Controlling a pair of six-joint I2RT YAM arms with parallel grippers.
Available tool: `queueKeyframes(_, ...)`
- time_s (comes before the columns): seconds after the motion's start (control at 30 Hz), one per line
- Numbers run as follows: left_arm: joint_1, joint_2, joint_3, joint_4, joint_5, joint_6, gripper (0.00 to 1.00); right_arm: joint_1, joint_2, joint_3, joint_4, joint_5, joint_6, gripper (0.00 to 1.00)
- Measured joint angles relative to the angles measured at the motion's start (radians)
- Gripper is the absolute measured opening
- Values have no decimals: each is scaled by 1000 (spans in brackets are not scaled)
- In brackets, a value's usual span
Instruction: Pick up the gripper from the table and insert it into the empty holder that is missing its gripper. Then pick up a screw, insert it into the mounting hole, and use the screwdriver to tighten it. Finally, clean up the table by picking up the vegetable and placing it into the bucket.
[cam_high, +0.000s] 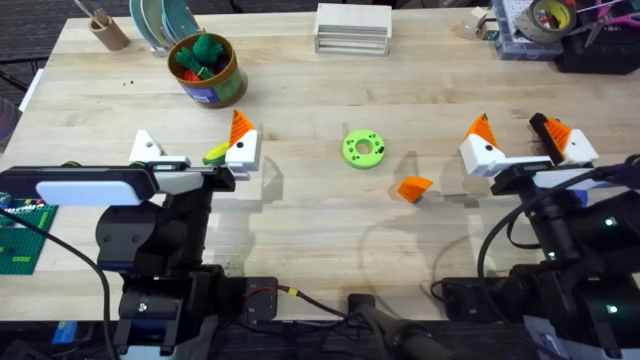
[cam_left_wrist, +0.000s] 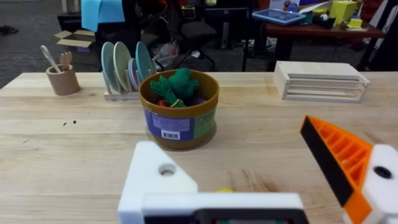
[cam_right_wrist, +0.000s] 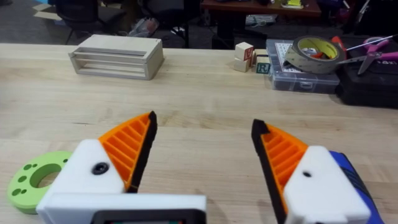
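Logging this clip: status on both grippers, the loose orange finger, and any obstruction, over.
Left gripper open, one holder bare. Right gripper open, both pads on. Orange gripper loose on table, green ring beside it, apart. Vegetable between the left gripper's fingers.

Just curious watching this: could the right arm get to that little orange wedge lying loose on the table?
Probably yes. The orange wedge lies on bare wood just left of the right gripper, whose fingers are open. The green disc sits farther off, not between them.
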Motion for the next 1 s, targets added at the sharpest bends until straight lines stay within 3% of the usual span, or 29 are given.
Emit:
queueKeyframes(0.6, 0, 0, 0, -18, 0, 0, 992, -2, 0, 9, -26, 0, -3, 991)
queueKeyframes(0.77, 0, 1, 50, -165, -13, -1, 992, -2, 0, 68, -155, -8, 17, 991)
queueKeyframes(1.0, 0, 71, 324, -426, -112, -1, 992, -2, 27, 292, -400, -16, 47, 992)
